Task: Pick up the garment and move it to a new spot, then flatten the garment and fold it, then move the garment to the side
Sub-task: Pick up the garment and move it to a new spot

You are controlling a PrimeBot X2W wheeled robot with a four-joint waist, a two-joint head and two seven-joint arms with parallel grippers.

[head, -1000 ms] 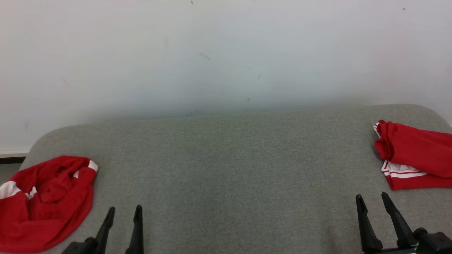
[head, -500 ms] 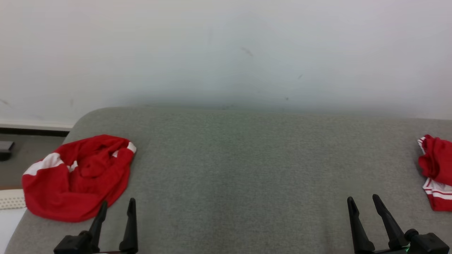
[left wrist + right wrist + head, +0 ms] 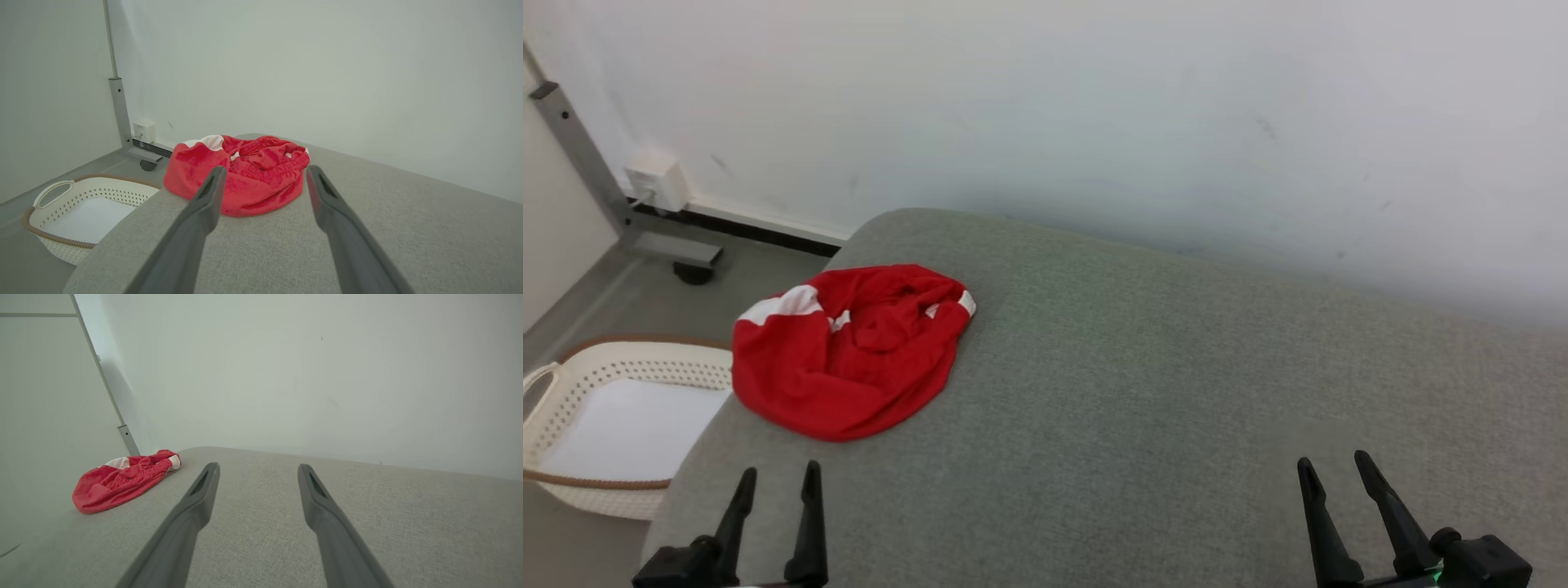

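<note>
Left fingers and right fingers spread wide and empty, low in frame. Crumpled red shorts left of centre on grey padded surface, beside white basket. Pickup not begun; next, reach left fingers forward onto cloth and close.

Soft, even light is filling the room. The wall behind the red garment is looking hazy and smeared in the head view, and a faint shadow is darkening its foot.
</note>
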